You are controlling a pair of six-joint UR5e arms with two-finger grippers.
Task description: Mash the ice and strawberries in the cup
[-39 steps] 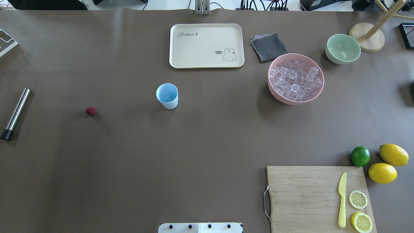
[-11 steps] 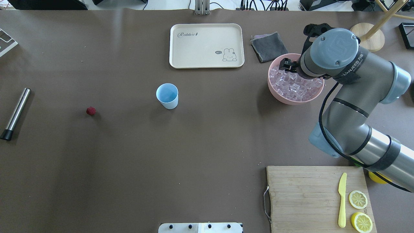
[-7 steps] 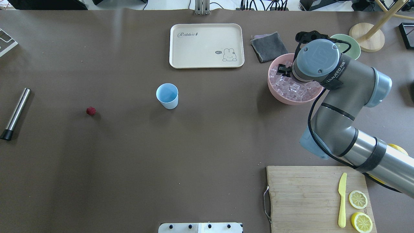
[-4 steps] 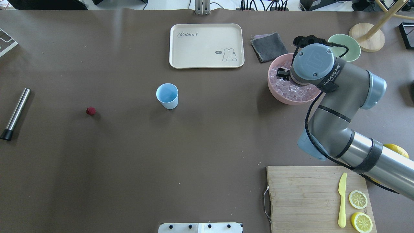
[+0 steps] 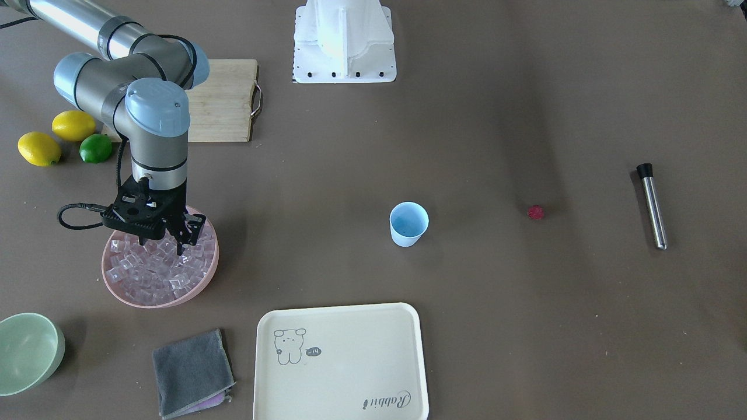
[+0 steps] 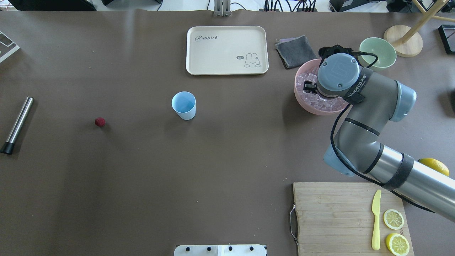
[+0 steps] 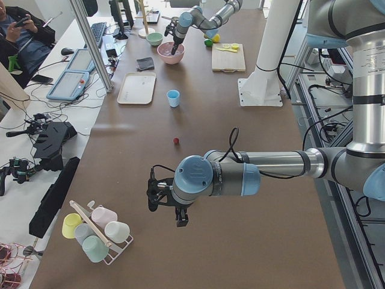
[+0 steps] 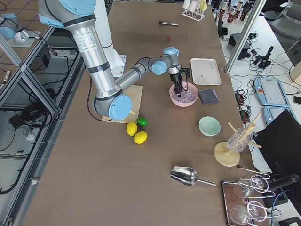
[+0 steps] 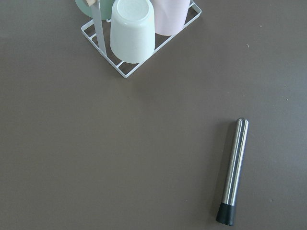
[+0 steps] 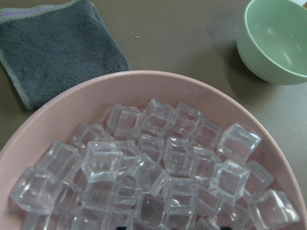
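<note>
Many small clear glassy ice cubes (image 5: 153,271) heaped in round pink bowl (image 5: 153,303) directly beneath right gripper (image 5: 185,240), jaws parted, nothing held. Light blue tapered plastic cup (image 5: 408,224) well aside, dark red strawberry piece (image 5: 536,212) beyond. Descend onto one top cube; close gently — avoid scattering.

cream tray (image 6: 226,49), grey cloth (image 6: 295,51), green bowl (image 6: 377,53), wooden board (image 6: 330,217), steel rod (image 6: 17,122)

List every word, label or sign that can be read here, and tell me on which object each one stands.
"Rabbit": cursive print in a corner of the cream tray.
"hi": probably, in the speech bubble beside the tray's rabbit drawing.
Lettering on the black band round the right arm: too blurred to read.
Nothing else is legible.
</note>
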